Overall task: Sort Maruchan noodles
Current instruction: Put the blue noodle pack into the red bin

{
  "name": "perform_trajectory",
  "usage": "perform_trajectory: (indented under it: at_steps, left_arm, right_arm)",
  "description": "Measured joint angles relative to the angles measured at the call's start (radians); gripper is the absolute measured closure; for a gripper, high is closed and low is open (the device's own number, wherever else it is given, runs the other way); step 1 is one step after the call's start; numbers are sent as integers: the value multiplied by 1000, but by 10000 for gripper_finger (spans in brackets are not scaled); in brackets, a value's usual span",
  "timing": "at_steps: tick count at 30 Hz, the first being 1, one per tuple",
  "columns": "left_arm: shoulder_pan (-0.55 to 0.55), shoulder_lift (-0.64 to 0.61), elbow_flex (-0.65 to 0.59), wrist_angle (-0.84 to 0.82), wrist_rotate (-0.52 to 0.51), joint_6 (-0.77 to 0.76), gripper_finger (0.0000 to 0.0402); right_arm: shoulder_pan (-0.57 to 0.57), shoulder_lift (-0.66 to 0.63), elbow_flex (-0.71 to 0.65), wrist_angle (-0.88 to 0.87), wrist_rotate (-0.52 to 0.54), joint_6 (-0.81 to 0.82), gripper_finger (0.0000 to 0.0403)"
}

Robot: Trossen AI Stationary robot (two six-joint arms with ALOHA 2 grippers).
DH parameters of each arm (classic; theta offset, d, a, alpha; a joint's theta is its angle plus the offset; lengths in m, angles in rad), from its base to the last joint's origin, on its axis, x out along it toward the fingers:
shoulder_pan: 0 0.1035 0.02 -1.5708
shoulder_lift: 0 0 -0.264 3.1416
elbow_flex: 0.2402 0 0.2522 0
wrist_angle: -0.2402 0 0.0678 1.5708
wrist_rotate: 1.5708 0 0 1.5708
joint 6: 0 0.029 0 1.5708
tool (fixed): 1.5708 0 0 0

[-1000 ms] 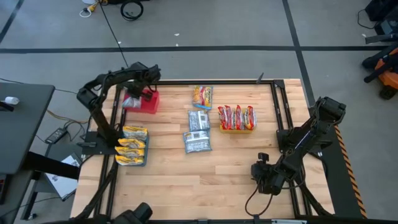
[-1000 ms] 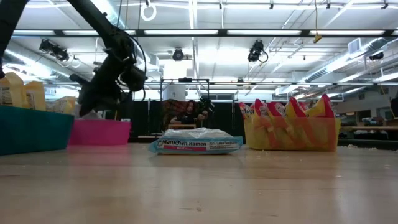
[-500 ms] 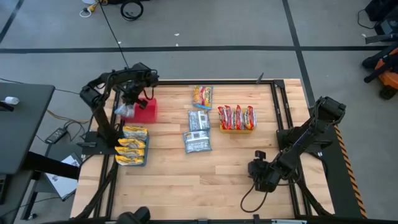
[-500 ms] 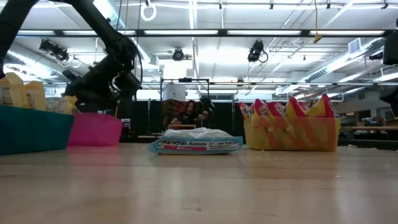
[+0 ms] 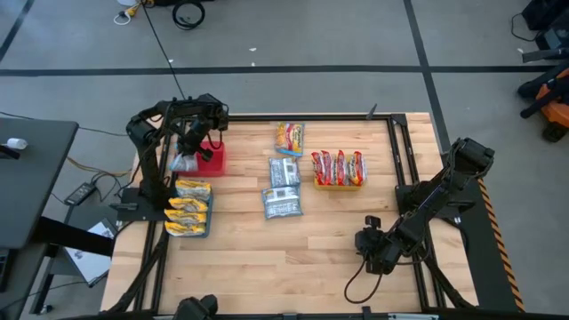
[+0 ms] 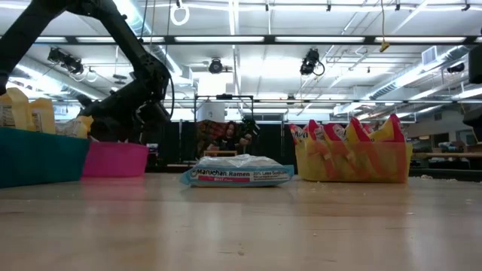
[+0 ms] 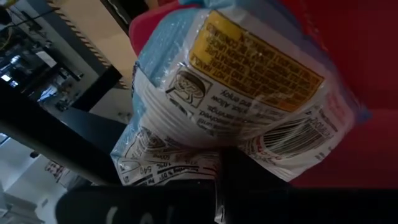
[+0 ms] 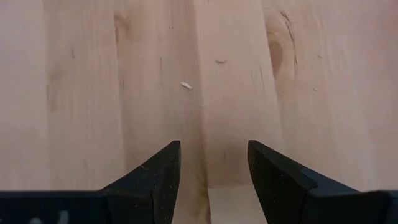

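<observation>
Left gripper: over the red bin at the table's far left, clamped on a silver-blue noodle packet. Right gripper: fingers spread, empty, low over bare wood at the near right. Loose packets: table centre. Yellow bin, red packets; blue bin, yellow packets.

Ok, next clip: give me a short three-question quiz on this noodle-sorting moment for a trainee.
1. True or false: the left gripper grips a silver-blue packet over the red bin.
2. Which bin holds the red packets? A) blue bin B) yellow bin C) red bin
3. Fill in: the right gripper hovers over bare table with its fingers ____.

Key: 1 true; 2 B; 3 open.
</observation>
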Motion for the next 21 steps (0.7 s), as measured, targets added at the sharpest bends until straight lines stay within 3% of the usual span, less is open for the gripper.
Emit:
perform_trajectory:
  at_steps: [7,16,21]
  left_arm:
    - [-24,-6,0,4,-72,2,385]
    - [-70,-105,-1,3,-68,-27,277]
    - [-87,-217,-1,3,17,-58,225]
  right_arm:
    - [0,0,0,-25,0,-4,211]
    - [0,0,0,-41,0,-4,211]
    - [1,0,0,-41,-7,-4,211]
